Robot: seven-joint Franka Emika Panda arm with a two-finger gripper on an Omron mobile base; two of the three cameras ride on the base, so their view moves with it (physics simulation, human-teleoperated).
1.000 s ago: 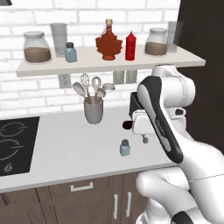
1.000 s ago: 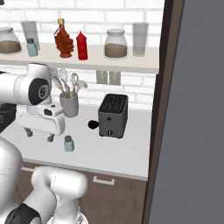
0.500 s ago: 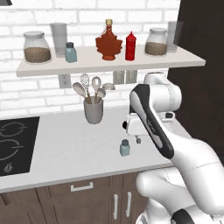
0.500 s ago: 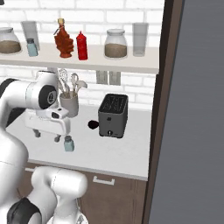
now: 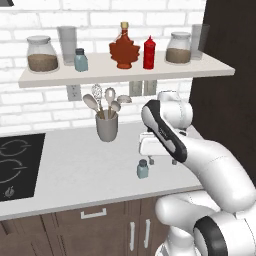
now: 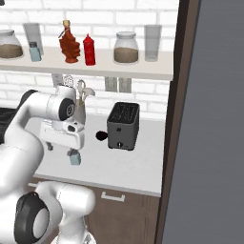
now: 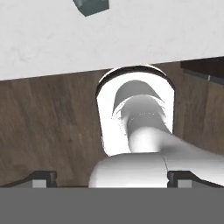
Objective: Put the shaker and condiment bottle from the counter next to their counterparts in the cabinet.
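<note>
Here the pincer (image 7: 111, 178) stands wide apart, empty, short of the shaker (image 5: 143, 169).

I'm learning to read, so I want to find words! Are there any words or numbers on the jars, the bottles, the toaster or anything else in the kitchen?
No words or numbers can be read anywhere.
The red condiment bottle: plain, no label.
The maple-leaf bottle: no label.
The shaker on the counter: plain.
The two jars: no labels.
The toaster: a small pale spot on its front, too small to read.
The stove: ring marks and a knob, no numbers.
</note>
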